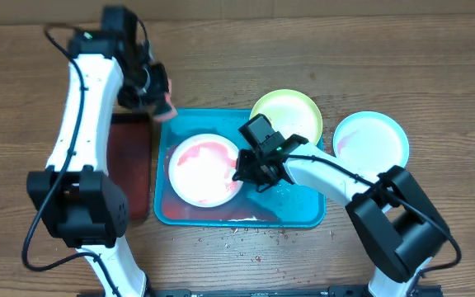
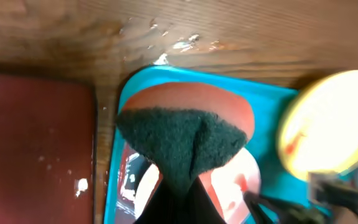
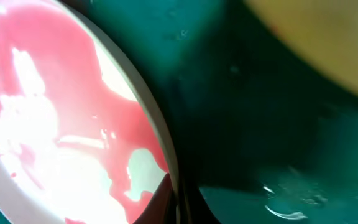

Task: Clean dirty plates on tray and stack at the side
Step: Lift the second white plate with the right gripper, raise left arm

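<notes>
The cream plate [image 1: 204, 169], smeared with red sauce, lies in the left half of the turquoise tray [image 1: 295, 210]. My right gripper [image 1: 250, 169] is shut on its right rim; the right wrist view shows the plate [image 3: 61, 124] with the fingers [image 3: 176, 202] pinching its edge. The yellow-green plate [image 1: 285, 115] rests at the tray's back right corner. The light blue plate [image 1: 371, 142] sits on the table right of the tray. My left gripper [image 1: 159, 89] is above the tray's back left corner, shut on a sponge [image 2: 185, 134] with a dark green pad.
A dark red tray [image 1: 130, 165] lies just left of the turquoise tray and shows in the left wrist view [image 2: 36, 143]. Small crumbs and drops [image 1: 246, 235] dot the table in front of the tray. Water glints on the tray floor [image 3: 291, 199].
</notes>
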`<state>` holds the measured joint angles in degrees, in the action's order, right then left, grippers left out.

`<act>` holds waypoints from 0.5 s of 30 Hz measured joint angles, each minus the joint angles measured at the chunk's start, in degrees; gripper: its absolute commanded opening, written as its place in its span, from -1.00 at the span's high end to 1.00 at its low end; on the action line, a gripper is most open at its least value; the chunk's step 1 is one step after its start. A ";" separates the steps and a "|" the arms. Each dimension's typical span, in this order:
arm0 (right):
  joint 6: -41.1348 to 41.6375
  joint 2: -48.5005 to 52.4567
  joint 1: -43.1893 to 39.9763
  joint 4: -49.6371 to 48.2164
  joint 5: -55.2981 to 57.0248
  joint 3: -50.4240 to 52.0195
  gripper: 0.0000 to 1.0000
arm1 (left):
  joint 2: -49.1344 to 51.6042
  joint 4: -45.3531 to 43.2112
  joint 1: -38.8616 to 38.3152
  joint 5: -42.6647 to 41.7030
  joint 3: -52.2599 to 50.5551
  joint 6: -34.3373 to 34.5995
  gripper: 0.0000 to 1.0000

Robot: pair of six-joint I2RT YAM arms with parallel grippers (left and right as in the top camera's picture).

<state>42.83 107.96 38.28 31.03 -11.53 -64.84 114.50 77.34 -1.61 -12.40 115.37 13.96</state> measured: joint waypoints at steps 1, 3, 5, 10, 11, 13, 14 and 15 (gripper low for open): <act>-1.27 -0.98 0.20 2.27 1.73 -0.33 0.92 | 0.00 1.51 -0.02 -0.31 2.25 -0.48 0.92; -2.51 -2.32 0.50 4.85 3.93 -1.07 0.92 | 0.00 4.39 -0.02 -0.81 6.75 -1.09 0.92; -4.20 -4.76 1.38 8.59 8.02 -2.84 0.92 | 0.00 6.29 -0.02 -0.96 10.19 -1.84 0.91; -10.71 -10.19 6.71 17.79 21.86 -10.38 0.93 | 0.00 7.39 -0.02 -1.14 13.53 -3.04 0.92; -12.09 -10.75 8.46 20.11 25.55 -12.26 0.93 | 0.00 7.63 -0.02 -1.11 13.53 -3.23 0.92; -14.25 -11.32 12.50 24.37 33.99 -15.45 0.93 | 0.00 7.96 -0.02 -1.11 13.53 -3.43 0.92; -14.84 -11.37 14.12 25.64 37.22 -16.28 0.93 | 0.00 8.09 -0.02 -1.11 13.53 -3.43 0.92; -15.58 -11.39 16.06 26.84 41.51 -16.98 0.93 | 0.00 8.13 -0.02 -1.11 13.51 -3.45 0.92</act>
<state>27.24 96.57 54.35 57.87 29.98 -81.82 114.50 85.47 -1.63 -13.52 128.88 10.50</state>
